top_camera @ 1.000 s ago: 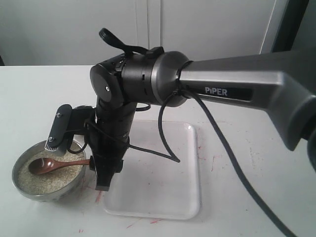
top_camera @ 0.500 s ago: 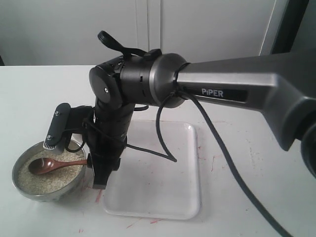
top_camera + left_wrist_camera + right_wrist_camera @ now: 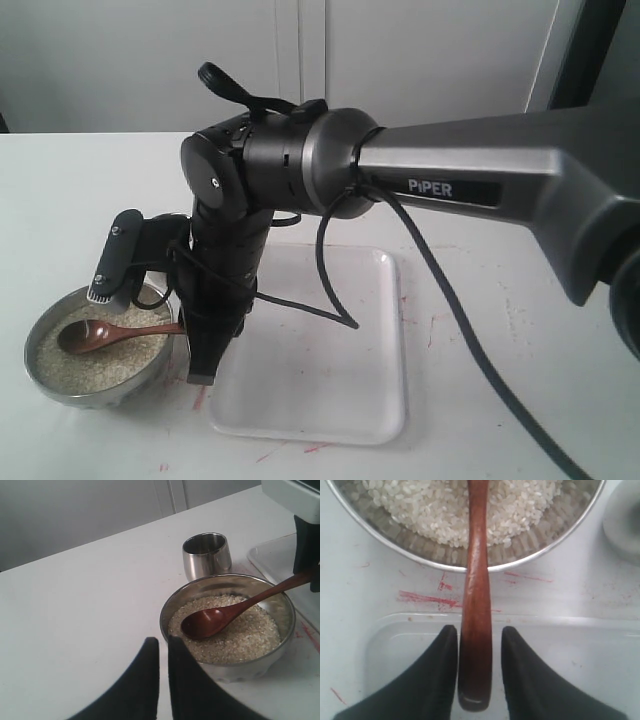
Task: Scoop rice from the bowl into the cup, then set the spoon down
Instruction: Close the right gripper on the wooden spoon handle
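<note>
**Bowl and rice.** The steel bowl [image 3: 235, 674] stands on a white surface [image 3: 80, 190] and holds a level bed of rice [image 3: 242, 636].

**Cup.** The cup [image 3: 206, 555] stands upright just behind the bowl in the left wrist view. Its base is hidden by the bowl's rim, so contact between them cannot be told.

**Tray.** A shallow clear tray [image 3: 395, 335] lies just beside the bowl. Red streaks [image 3: 422, 597] mark the surface between the two.

**Spoon.** The spoon [image 3: 220, 617] lies with its scoop on the rice near the bowl's middle, hollow side up. Its handle crosses the rim and ends over the near edge of the tray.

**Right pincer.** The right pincer [image 3: 479, 628] points down from the large dark arm [image 3: 300, 170]. Its jaws are narrowly spread, one on each side of the handle's end. One finger sits against, or almost against, the wood, and a sliver of gap shows at the other, so the handle is bracketed rather than clamped.

**Left pincer.** The left pincer [image 3: 161, 640] is aimed toward the bowl from the side away from the tray. Its jaws are pressed almost together, with only a thin slit between them, and they hold nothing.
</note>
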`<state>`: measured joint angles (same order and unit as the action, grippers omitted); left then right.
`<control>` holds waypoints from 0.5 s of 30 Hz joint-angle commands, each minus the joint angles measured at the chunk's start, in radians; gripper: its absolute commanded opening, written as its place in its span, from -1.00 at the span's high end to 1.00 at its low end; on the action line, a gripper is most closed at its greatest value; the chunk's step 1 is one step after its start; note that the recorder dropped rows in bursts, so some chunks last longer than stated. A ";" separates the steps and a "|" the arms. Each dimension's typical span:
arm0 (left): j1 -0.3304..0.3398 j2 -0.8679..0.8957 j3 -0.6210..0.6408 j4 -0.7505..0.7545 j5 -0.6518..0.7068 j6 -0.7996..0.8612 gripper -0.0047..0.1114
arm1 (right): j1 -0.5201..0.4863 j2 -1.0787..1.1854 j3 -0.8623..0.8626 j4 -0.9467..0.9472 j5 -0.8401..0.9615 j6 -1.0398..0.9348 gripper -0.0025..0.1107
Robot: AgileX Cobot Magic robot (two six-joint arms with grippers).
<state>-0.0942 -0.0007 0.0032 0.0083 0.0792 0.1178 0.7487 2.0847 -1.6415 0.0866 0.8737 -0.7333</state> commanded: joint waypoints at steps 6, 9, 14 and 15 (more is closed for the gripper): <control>0.002 0.001 -0.003 -0.008 -0.005 -0.005 0.67 | 0.001 0.000 -0.002 0.009 0.013 0.006 0.61; 0.002 0.001 -0.003 -0.008 -0.005 -0.005 0.67 | 0.001 0.000 -0.002 0.009 0.021 0.004 0.69; 0.002 0.001 -0.003 -0.008 -0.005 -0.005 0.67 | 0.001 0.000 -0.002 0.009 0.029 -0.001 0.79; 0.002 0.001 -0.003 -0.008 -0.005 -0.005 0.67 | 0.001 0.000 -0.002 0.009 0.032 -0.002 0.80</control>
<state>-0.0942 -0.0007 0.0032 0.0083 0.0792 0.1178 0.7487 2.0847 -1.6415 0.0925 0.8868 -0.7333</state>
